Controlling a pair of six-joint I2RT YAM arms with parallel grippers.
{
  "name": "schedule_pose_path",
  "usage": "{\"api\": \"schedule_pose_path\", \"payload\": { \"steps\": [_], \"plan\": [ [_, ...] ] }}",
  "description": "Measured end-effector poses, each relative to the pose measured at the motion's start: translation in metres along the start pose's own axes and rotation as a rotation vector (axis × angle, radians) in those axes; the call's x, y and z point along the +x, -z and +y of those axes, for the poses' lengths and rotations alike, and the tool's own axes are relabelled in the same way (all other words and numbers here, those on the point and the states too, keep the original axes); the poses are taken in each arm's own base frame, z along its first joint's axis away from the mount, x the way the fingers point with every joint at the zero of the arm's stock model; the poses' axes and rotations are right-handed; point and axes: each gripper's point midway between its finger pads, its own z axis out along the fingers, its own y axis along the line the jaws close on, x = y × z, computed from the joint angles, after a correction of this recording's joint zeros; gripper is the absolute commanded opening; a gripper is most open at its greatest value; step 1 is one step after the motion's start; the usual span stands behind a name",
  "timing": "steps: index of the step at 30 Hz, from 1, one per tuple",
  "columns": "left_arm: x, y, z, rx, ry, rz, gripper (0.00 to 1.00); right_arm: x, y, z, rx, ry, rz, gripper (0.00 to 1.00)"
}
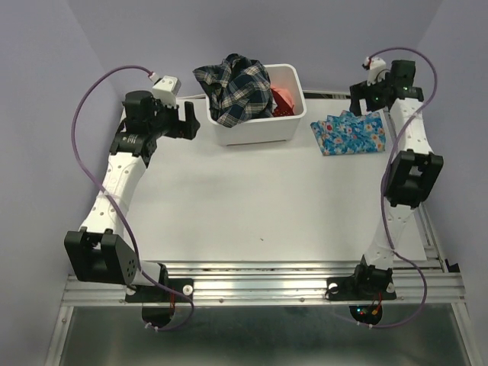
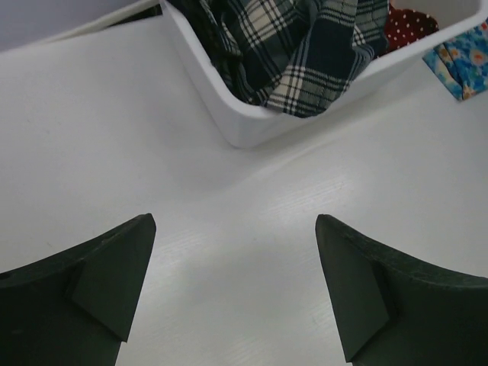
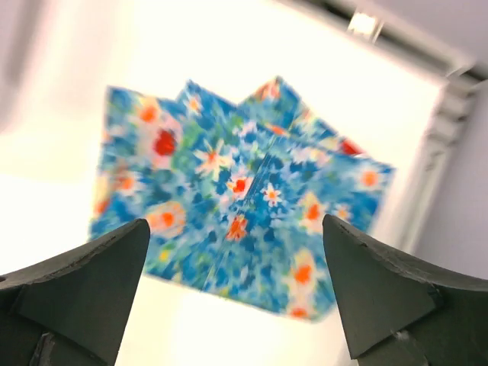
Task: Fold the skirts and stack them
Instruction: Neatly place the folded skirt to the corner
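Skirts: 3 total; 1 blue floral skirt (image 1: 351, 133), 1 dark plaid skirt (image 1: 236, 90), 1 coral-red skirt (image 1: 284, 101). Bins: 1, the white bin (image 1: 259, 131); tables: 1, the table (image 1: 252, 206). Arms: 2, left arm (image 1: 114, 187) & right arm (image 1: 408, 137); grippers: 2, left gripper (image 2: 232, 221) & right gripper (image 3: 235, 223), 2 fingers ea.

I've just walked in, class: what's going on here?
Two robot arms are folding skirts. The blue flowered skirt lies folded on the table, right of the white bin, with the open right gripper hovering near it. The plaid skirt and coral-red skirt are in the bin; the open left gripper faces it, holding nothing.
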Motion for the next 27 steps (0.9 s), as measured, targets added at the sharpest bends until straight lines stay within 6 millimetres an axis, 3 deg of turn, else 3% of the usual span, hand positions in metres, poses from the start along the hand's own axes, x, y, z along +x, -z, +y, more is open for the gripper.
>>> {"api": "schedule_pose_path", "payload": {
  "steps": [1, 3, 5, 6, 8, 11, 12, 15, 17, 19, 22, 27],
  "plan": [
    [-0.009, 0.001, 0.002, -0.012, -0.006, -0.015, 0.98, -0.016, 0.016, 0.003, 0.005, 0.010, -0.033, 1.00],
    [-0.016, -0.001, 0.005, -0.021, -0.014, -0.023, 0.98, -0.061, 0.071, 0.012, 0.025, 0.040, -0.136, 1.00],
    [-0.008, -0.002, 0.007, -0.023, -0.014, 0.008, 0.98, -0.088, 0.116, 0.026, 0.033, 0.062, -0.214, 1.00],
    [-0.001, -0.003, 0.008, -0.026, -0.014, 0.026, 0.98, -0.094, 0.137, 0.037, 0.029, 0.071, -0.240, 1.00],
    [0.013, -0.003, 0.010, -0.034, -0.020, 0.058, 0.98, -0.088, 0.166, 0.061, 0.003, 0.069, -0.259, 1.00],
    [0.042, 0.001, 0.014, -0.054, -0.035, 0.118, 0.98, -0.041, 0.180, 0.101, -0.082, 0.013, -0.190, 1.00],
    [0.050, 0.004, 0.014, -0.058, -0.043, 0.131, 0.98, -0.029, 0.177, 0.108, -0.099, 0.002, -0.177, 1.00],
    [0.077, 0.020, 0.013, -0.068, -0.071, 0.166, 0.98, 0.064, 0.160, 0.149, -0.189, -0.110, 0.009, 1.00],
    [0.084, 0.030, 0.012, -0.076, -0.089, 0.166, 0.98, 0.113, 0.152, 0.170, -0.232, -0.168, 0.123, 1.00],
    [0.090, 0.041, 0.010, -0.084, -0.117, 0.159, 0.98, 0.150, 0.152, 0.185, -0.256, -0.204, 0.201, 1.00],
    [0.098, 0.056, 0.009, -0.097, -0.162, 0.141, 0.98, 0.177, 0.166, 0.197, -0.248, -0.221, 0.258, 1.00],
    [0.107, 0.070, 0.010, -0.116, -0.204, 0.129, 0.98, 0.169, 0.186, 0.196, -0.200, -0.187, 0.190, 1.00]
  ]
}}
